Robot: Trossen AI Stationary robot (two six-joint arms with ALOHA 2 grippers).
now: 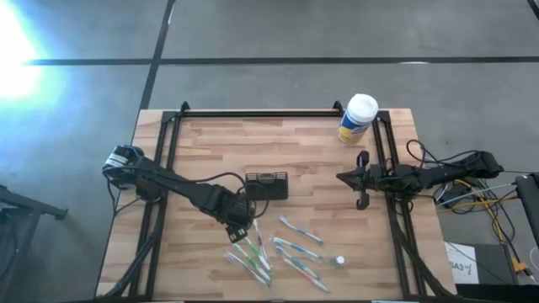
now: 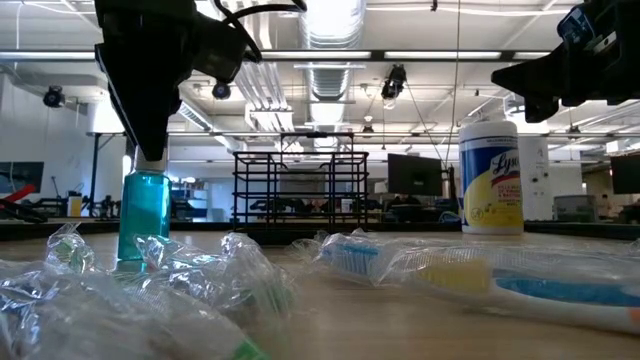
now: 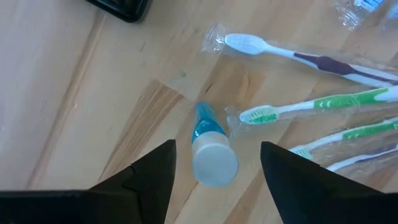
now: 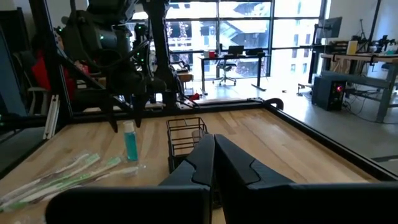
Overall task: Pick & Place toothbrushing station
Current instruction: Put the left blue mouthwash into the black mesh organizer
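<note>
The wooden bench carries the black mesh organiser mid-board, wrapped toothbrushes along its near edge, a standing blue tube, and a yellow canister at the far right corner.

Lab/workshop: exposed ceiling ducts, desks w/ monitors, big windows.

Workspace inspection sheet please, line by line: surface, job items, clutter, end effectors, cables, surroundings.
Surface: wooden table in a black frame.
Job's things: black mesh organiser near the middle; a blue tube with a white cap stands upright; wrapped toothbrushes lie loose at the near edge.
Clutter: yellow wipes canister at the far right corner; small white cap near the toothbrushes.
End effectors: left end effector open, straddling the tube from above; right end effector shut, raised off the table on the right side.
Cables: bundles trailing from both arm bases, off the table.
Surroundings: grey floor, lit workshop beyond; no person seen.
</note>
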